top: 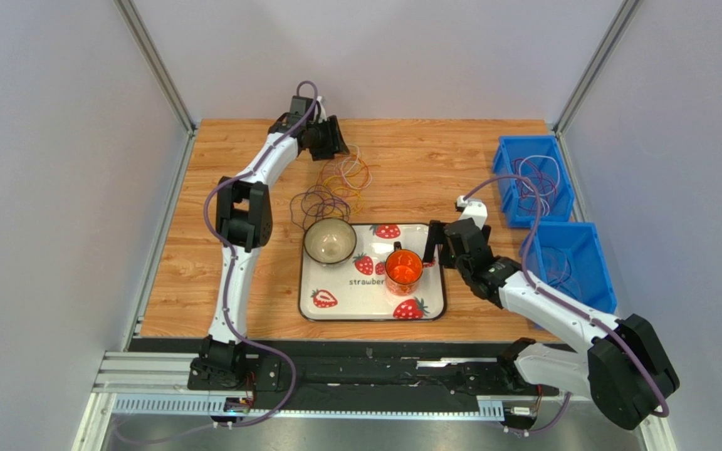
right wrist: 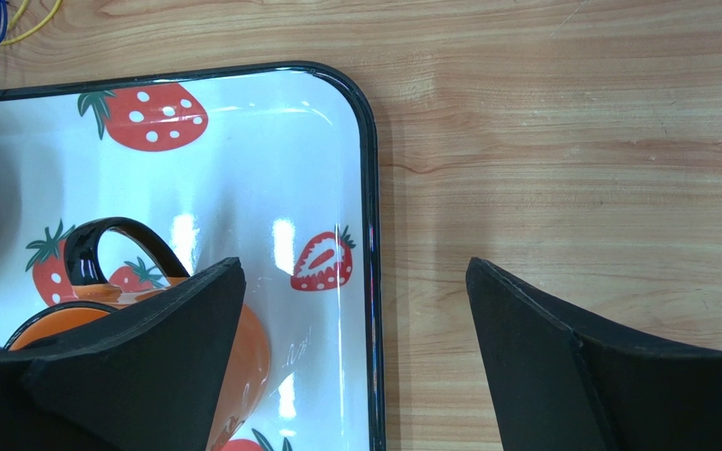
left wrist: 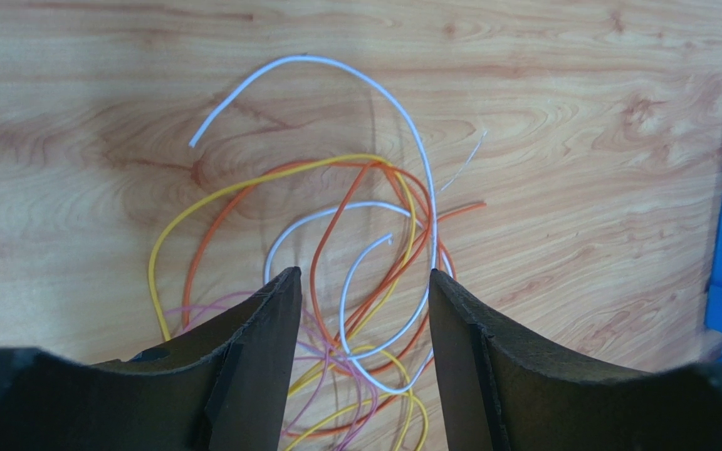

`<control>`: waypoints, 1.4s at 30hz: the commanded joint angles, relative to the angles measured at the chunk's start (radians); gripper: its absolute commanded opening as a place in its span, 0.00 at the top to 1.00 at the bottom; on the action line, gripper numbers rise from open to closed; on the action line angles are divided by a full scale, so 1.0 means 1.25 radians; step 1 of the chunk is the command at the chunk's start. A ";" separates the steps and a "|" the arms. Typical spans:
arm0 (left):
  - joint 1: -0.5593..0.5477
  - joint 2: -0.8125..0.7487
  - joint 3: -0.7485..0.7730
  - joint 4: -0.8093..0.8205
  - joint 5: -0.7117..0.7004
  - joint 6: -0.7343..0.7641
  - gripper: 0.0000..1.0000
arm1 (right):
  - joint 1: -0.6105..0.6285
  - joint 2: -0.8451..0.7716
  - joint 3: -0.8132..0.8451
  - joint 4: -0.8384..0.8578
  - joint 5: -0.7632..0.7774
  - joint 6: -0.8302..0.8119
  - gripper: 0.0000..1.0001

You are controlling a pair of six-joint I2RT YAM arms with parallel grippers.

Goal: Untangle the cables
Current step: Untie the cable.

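Observation:
A tangle of thin cables point(top: 335, 188) lies on the wooden table behind the strawberry tray, purple loops nearer the bowl, orange and yellow ones behind. In the left wrist view the cables point(left wrist: 365, 282) show as orange, yellow, pale white-lilac and pink loops crossing each other. My left gripper point(top: 329, 141) hovers at the far edge of the tangle, jaws open point(left wrist: 360, 282), with several strands lying on the table between the fingers, none held. My right gripper point(top: 440, 242) is open and empty point(right wrist: 355, 282) over the tray's right rim.
A strawberry-print tray point(top: 431, 305) holds a beige bowl point(top: 329, 241) and an orange cup point(top: 403, 267). Two blue bins point(top: 532, 178) stand at the right; the far one holds purple cable loops, and thin purple strands lie in the near one point(top: 567, 263).

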 commanded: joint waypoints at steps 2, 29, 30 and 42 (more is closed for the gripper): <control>0.009 0.037 0.058 0.022 0.040 -0.031 0.39 | 0.005 0.005 0.038 0.027 0.002 -0.006 0.08; 0.014 -0.046 0.020 0.051 0.053 -0.054 1.00 | 0.003 0.046 0.067 0.014 -0.007 -0.016 0.09; 0.014 -0.055 0.018 0.051 0.059 -0.054 1.00 | 0.004 0.046 0.067 0.014 -0.009 -0.016 0.09; 0.014 -0.218 0.038 0.019 0.132 -0.074 1.00 | 0.005 0.054 0.072 0.010 -0.014 -0.017 0.10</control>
